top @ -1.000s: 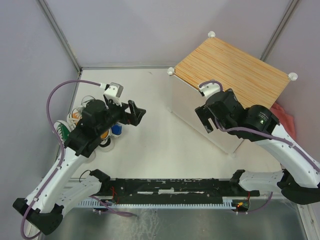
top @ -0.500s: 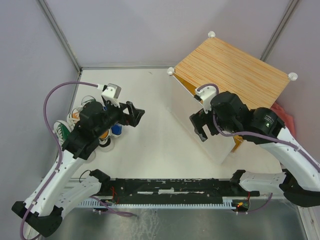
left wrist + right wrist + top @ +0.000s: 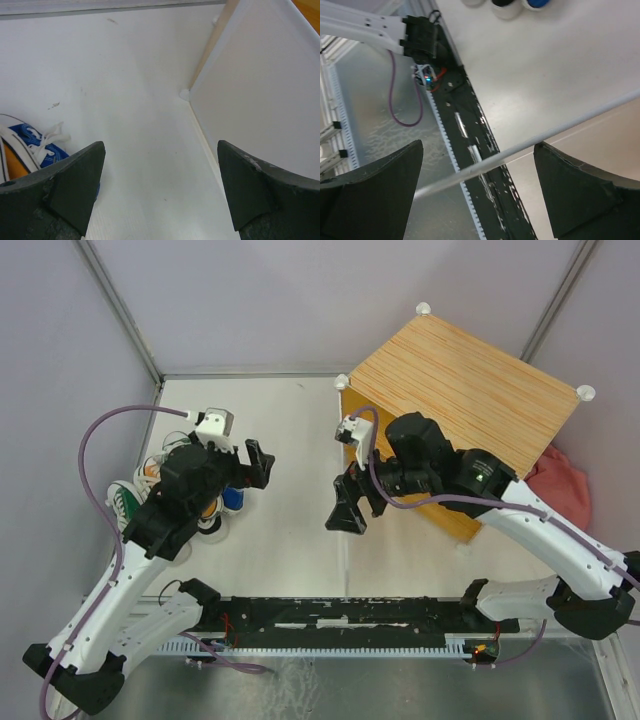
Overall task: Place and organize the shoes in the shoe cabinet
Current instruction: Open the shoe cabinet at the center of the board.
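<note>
Hovering left gripper (image 3: 160, 150): my fingers are spread wide with nothing between them, over the bare table (image 3: 130, 75), centre-left in the top view.
My right gripper (image 3: 477, 147): released as well, fingers far apart. The thin pale edge of the door panel (image 3: 570, 122) runs slantwise across the gap between them. I cannot tell whether either finger touches that edge.
The shoe cabinet (image 3: 465, 375): upper right of the top view, its striped wood top facing the camera, with white corner knobs (image 3: 424, 308) showing.
Its door panel: stands swung out from the cabinet front toward the bottom of the top view, where it is seen nearly edge-on. In my left wrist view it fills the right side as a flat pale sheet, with a white knob at its foot in mid-frame.
The shoes (image 3: 125, 498): bunched on the table at the left of the top view, partly hidden beneath my left arm and well apart from the cabinet.
Colours in the bunch: a green sneaker (image 3: 120, 502) furthest left, an orange sneaker (image 3: 208, 510) in the middle and a blue sneaker (image 3: 35, 145) nearest my left gripper. The blue one's white laces show in the lower left of the left wrist view.
Pink cloth (image 3: 562, 475): at the right edge of the top view, just beside the cabinet.
</note>
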